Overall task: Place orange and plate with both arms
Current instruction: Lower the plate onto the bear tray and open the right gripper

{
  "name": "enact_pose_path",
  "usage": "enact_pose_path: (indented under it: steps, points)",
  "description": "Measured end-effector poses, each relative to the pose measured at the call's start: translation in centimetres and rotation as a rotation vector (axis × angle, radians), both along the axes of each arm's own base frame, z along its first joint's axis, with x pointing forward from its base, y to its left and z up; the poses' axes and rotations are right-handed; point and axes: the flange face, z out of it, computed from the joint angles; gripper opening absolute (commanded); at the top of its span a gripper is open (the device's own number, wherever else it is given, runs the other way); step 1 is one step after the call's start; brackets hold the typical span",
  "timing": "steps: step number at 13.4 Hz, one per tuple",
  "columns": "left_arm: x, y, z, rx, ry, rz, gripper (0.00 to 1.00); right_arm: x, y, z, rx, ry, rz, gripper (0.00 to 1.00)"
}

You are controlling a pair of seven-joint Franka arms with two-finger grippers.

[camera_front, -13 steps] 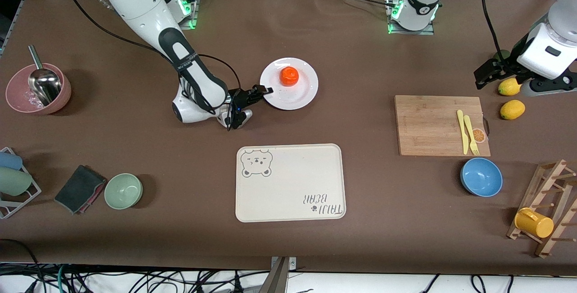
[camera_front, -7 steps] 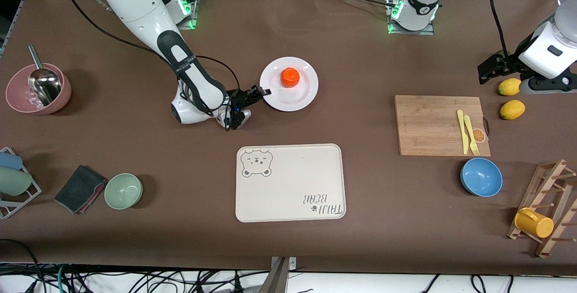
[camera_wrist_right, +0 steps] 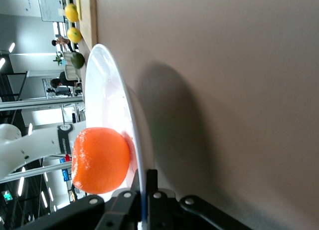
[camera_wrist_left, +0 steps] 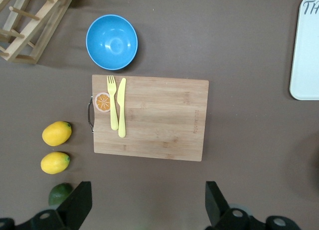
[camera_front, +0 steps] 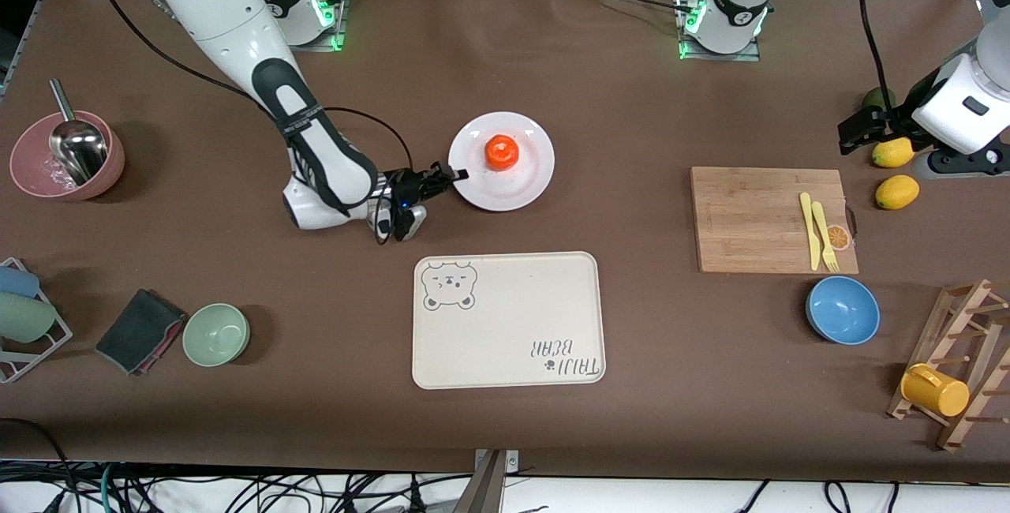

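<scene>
Tray [camera_front: 509,320] nearer than plate [camera_front: 521,181]

Even overhead lighting, front view sharp throughout. Soft short shadows on the table [camera_front: 631,102] under the bowls. Green LED glow at both arm bases. Right wrist view: plate [camera_wrist_right: 107,115] casts a broad soft shadow, bright blown-out background at left edge, foreground blurred.

lemons [camera_front: 896,172] — 2 | bowls [camera_front: 842,309] — 3 | plate [camera_front: 521,189] — 1 | orange [camera_front: 501,151] — 1
</scene>
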Motion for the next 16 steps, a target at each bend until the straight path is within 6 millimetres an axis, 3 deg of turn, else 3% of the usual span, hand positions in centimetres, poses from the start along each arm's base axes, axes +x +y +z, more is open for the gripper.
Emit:
enact_pose_path:
  steps: [3, 5, 11, 13, 16]
  points:
    - [0.1, -0.7, 0.2, -0.012, -0.008, 0.034, 1.0, 5.4, -0.4, 4.1, -0.042, -0.003, -0.039, 0.0]
    - [0.2, -0.7, 0.3, -0.013, -0.011, 0.037, 1.0, 8.8, -0.2, 5.6, -0.069, -0.011, -0.073, 0.0]
    - [0.5, 0.2, 0.0, -0.039, -0.005, -0.021, 1.0, 17.3, 0.3, 2.9, -0.085, -0.016, -0.253, 0.0]
    - [1.0, 0.5, -0.5, -0.059, -0.009, -0.018, 1.0, 18.4, 1.0, 2.0, -0.115, -0.032, -0.328, 0.0]
    - [1.8, 1.1, -0.8, -0.081, -0.044, -0.008, 1.0, 18.4, 2.8, 1.1, -0.15, -0.033, -0.386, 0.0]
